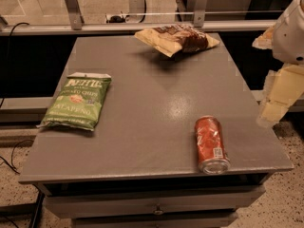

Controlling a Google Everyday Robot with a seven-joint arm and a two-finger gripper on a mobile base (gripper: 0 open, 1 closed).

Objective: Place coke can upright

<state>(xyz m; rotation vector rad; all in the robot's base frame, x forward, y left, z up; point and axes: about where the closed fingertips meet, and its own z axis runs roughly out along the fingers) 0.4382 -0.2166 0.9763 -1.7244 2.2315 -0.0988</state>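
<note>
The coke can [211,144] lies on its side near the front right corner of the grey table [156,94]. Its silver top faces the front edge and its white barcode patch faces up. My arm [290,32] comes in from the upper right edge of the camera view. My gripper [271,109] hangs off the table's right side, above and to the right of the can, and touches nothing.
A green jalapeño chip bag [76,102] lies flat at the table's left. A yellow and brown chip bag [176,39] lies at the back edge. A metal rail [133,27] runs behind the table. A drawer front [156,205] sits below the tabletop.
</note>
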